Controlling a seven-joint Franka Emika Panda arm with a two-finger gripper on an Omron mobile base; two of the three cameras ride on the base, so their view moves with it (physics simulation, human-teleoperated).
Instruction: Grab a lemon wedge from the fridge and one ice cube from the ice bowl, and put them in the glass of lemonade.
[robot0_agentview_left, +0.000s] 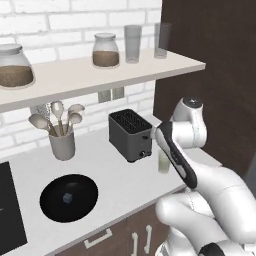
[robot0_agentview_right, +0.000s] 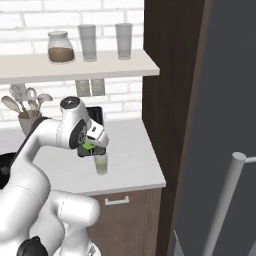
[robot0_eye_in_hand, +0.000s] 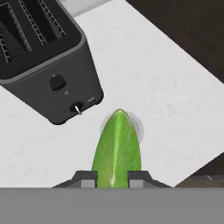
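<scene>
My gripper (robot0_eye_in_hand: 112, 179) is shut on the lemon wedge (robot0_eye_in_hand: 117, 146), a pointed yellowish-green sliver that sticks out past the fingertips (robot0_eye_in_hand: 87, 178). Right below the wedge's tip stands the glass of lemonade (robot0_eye_in_hand: 136, 124), mostly covered by the wedge. From the right base view, the gripper (robot0_agentview_right: 92, 149) hangs just above the glass (robot0_agentview_right: 101, 164) with the wedge (robot0_agentview_right: 88, 146) in it. The ice bowl (robot0_agentview_left: 50, 200), black and shallow, lies at the counter's front left with one ice cube (robot0_agentview_left: 66, 198) in it. The fridge (robot0_agentview_right: 230, 100) stands at the right, grey, with its slim handle (robot0_agentview_right: 222, 210).
A dark toaster (robot0_agentview_left: 131, 135) stands just left of the glass (robot0_agentview_left: 164, 164). A utensil holder (robot0_agentview_left: 61, 142) is at the back left. On the shelf above stand jars (robot0_agentview_left: 105, 50) and two taller grey glasses (robot0_agentview_left: 132, 44). A dark wood panel (robot0_agentview_right: 170, 75) borders the counter's right end.
</scene>
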